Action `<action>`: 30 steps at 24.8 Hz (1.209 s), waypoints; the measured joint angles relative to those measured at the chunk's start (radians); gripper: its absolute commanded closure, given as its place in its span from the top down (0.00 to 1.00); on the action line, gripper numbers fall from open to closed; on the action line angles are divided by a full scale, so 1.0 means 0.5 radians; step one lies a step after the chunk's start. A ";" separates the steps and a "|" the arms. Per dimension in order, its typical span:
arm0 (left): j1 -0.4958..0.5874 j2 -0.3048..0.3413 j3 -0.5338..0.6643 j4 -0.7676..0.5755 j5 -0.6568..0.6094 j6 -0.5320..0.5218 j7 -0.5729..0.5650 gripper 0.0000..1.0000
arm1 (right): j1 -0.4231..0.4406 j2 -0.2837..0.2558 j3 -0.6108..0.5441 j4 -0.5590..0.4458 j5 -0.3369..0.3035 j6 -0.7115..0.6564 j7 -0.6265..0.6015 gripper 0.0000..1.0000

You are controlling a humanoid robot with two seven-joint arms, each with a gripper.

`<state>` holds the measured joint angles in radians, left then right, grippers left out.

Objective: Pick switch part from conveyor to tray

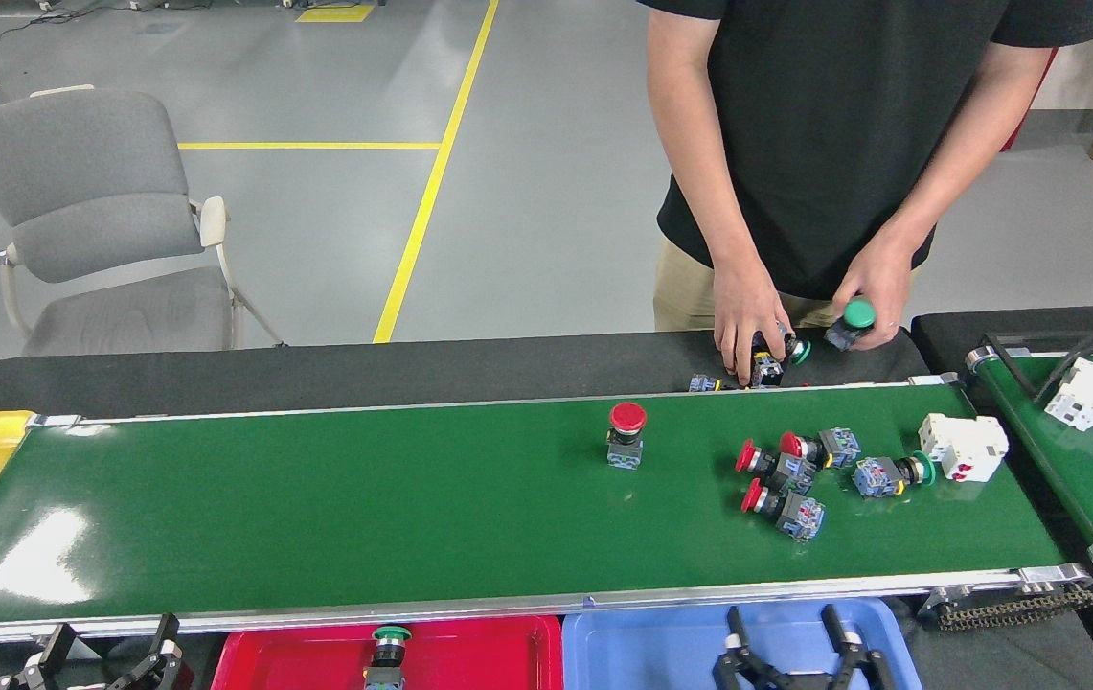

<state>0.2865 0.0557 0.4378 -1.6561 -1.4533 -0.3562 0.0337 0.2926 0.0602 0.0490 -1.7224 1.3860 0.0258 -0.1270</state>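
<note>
Green-capped switch lying in glossy red tray at its far edge: round cap, dark boxy body. Red-capped switches sitting near right end of shiny green conveyor. Right gripper hovering over blue tray, jaws spread, gripping nothing. Left gripper sitting at bottom-left, jaws parted, empty.
</note>
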 measured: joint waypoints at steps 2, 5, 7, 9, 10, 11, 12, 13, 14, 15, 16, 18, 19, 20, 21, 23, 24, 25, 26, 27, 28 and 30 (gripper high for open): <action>0.000 -0.001 -0.009 -0.002 -0.001 0.001 0.000 1.00 | -0.095 -0.157 0.000 0.026 -0.007 0.012 0.029 1.00; -0.003 -0.001 -0.010 -0.002 -0.001 0.008 0.000 1.00 | -0.231 -0.298 -0.001 0.109 -0.043 -0.107 0.131 1.00; -0.003 -0.001 -0.010 -0.002 -0.002 0.004 0.000 1.00 | -0.326 -0.303 -0.001 0.187 -0.077 -0.232 0.218 1.00; -0.004 -0.001 -0.010 -0.002 -0.003 -0.003 0.000 1.00 | -0.438 -0.303 0.004 0.257 -0.084 -0.320 0.318 1.00; -0.005 -0.001 -0.010 -0.002 -0.003 -0.004 0.000 1.00 | -0.494 -0.302 0.011 0.294 -0.085 -0.352 0.351 1.00; -0.007 0.000 -0.010 -0.002 -0.003 -0.005 0.000 1.00 | -0.538 -0.301 0.026 0.338 -0.086 -0.376 0.397 1.00; -0.011 0.001 -0.010 -0.001 -0.003 -0.006 0.000 1.00 | -0.579 -0.297 0.049 0.387 -0.089 -0.409 0.431 1.00; -0.015 0.001 -0.010 -0.001 -0.005 -0.006 0.000 1.00 | -0.619 -0.286 0.082 0.439 -0.092 -0.430 0.454 1.00; -0.019 0.001 -0.011 0.000 -0.005 -0.008 0.000 1.00 | -0.659 -0.275 0.117 0.480 -0.096 -0.452 0.473 1.00; -0.023 0.001 -0.011 0.000 -0.006 -0.009 0.000 1.00 | -0.704 -0.268 0.154 0.520 -0.099 -0.474 0.481 1.00; -0.028 0.001 -0.011 0.000 -0.006 -0.009 0.000 1.00 | -0.735 -0.265 0.183 0.546 -0.101 -0.485 0.490 1.00; -0.029 0.001 -0.012 0.000 -0.006 -0.009 0.000 1.00 | -0.783 -0.258 0.236 0.601 -0.103 -0.527 0.503 1.00; -0.030 0.001 -0.015 0.000 -0.006 -0.009 0.000 1.00 | -0.800 -0.254 0.256 0.630 -0.103 -0.543 0.505 1.00; -0.031 0.001 -0.023 0.000 -0.006 -0.009 0.000 1.00 | -0.817 -0.247 0.272 0.659 -0.103 -0.554 0.507 1.00; -0.035 0.001 -0.036 0.001 -0.006 -0.010 0.000 1.00 | -0.839 -0.239 0.283 0.696 -0.103 -0.564 0.507 1.00; -0.052 0.001 -0.052 0.001 -0.006 -0.010 0.000 1.00 | -0.904 -0.224 0.291 0.772 -0.103 -0.573 0.508 1.00; -0.061 0.001 -0.054 0.001 -0.006 -0.010 0.000 1.00 | -0.952 -0.218 0.292 0.819 -0.103 -0.573 0.509 1.00; -0.067 0.001 -0.054 0.001 -0.006 -0.010 0.000 1.00 | -0.998 -0.215 0.292 0.862 -0.103 -0.575 0.509 1.00; -0.071 0.001 -0.055 0.001 -0.006 -0.010 -0.002 1.00 | -1.044 -0.210 0.292 0.905 -0.103 -0.578 0.509 1.00; -0.076 0.001 -0.055 0.001 -0.006 -0.010 -0.007 1.00 | -1.081 -0.203 0.292 0.949 -0.103 -0.580 0.511 1.00; -0.080 0.001 -0.055 0.001 -0.006 -0.010 -0.016 1.00 | -1.118 -0.186 0.292 0.993 -0.102 -0.580 0.513 1.00; -0.100 0.001 -0.063 0.001 -0.006 -0.010 -0.035 1.00 | -1.188 -0.137 0.295 1.083 -0.096 -0.574 0.515 0.99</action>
<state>0.2364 0.0563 0.4060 -1.6553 -1.4565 -0.3614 0.0160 -0.3012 -0.0081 0.1963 -1.1810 1.3382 -0.2614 0.1307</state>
